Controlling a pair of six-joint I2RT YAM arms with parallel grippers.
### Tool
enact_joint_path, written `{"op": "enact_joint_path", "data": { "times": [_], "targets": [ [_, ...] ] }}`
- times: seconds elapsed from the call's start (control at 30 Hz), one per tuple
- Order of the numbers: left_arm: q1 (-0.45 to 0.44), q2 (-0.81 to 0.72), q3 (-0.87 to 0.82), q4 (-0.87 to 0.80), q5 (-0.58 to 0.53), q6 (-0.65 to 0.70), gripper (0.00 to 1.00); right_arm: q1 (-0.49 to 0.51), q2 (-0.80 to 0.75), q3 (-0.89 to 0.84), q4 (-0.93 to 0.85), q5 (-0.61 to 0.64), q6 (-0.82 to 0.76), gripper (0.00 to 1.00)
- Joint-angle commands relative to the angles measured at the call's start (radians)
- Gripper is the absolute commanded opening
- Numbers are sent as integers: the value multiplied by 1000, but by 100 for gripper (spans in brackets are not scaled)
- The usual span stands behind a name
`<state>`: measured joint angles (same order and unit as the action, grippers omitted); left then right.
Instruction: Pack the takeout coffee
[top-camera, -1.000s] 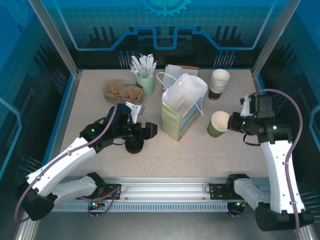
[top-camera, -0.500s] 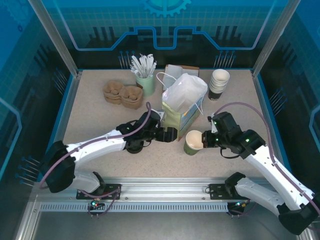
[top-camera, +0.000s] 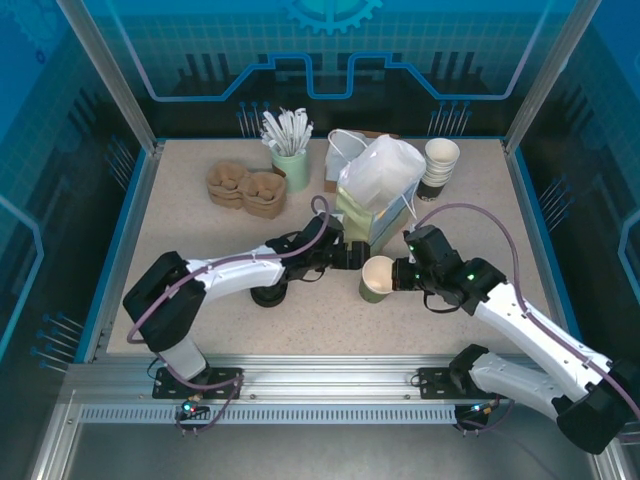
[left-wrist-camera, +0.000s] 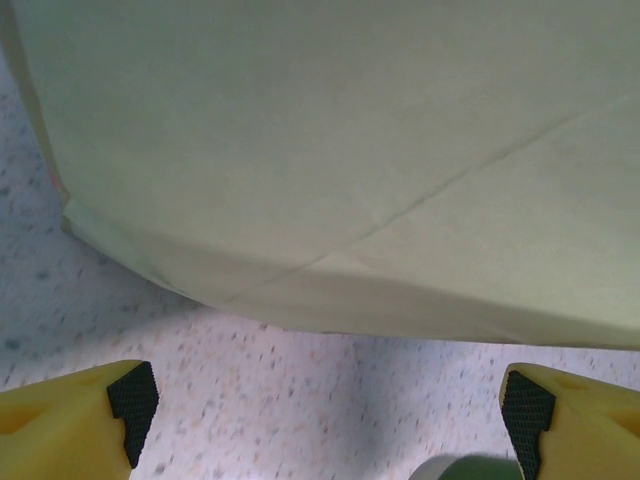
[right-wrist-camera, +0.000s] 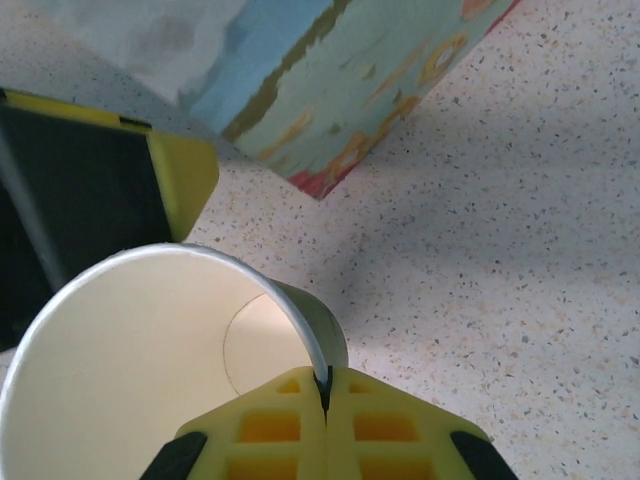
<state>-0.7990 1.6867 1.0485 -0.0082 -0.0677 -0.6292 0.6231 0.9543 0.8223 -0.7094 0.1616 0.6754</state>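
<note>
One speckled tabletop (top-camera: 180, 235), blue walls (top-camera: 330, 60), green cup (top-camera: 377, 280)

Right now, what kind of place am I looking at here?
Probably a mock takeout-coffee counter inside a robot test cell: stacked paper cups, cardboard drink carriers and a paper bag sit on a speckled table walled by blue panels.

**Clearances and obstructions, table centre**
We list the paper bag (top-camera: 375, 205) as the chief obstruction. The left gripper (top-camera: 350, 256), jaws wide, faces the bag's wall at its foot. The green cup (top-camera: 377, 279), pinched at its rim by the right gripper (top-camera: 399, 274), stands just beside the bag. The back edge is crowded by the cup stack (top-camera: 438, 167), stirrer holder (top-camera: 290, 166) and cup carriers (top-camera: 245, 187). We record bare table (top-camera: 175, 225) at left and along the front.
</note>
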Motion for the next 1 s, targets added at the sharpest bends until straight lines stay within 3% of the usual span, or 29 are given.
{"op": "enact_joint_path", "data": {
  "times": [0.0,0.3,0.67,0.97],
  "targets": [
    [15,37,65,41,3,6,91,17,2,-22,81,23,33,0],
    [52,-22,74,-18,30,4,91,74,50,-55,171,55,75,0],
    [107,-363,-89,-214,-25,28,92,215,216,11,231,149,129,0],
    [189,-614,-171,-493,-98,8,94,282,300,51,237,192,138,0]
  ]
}}
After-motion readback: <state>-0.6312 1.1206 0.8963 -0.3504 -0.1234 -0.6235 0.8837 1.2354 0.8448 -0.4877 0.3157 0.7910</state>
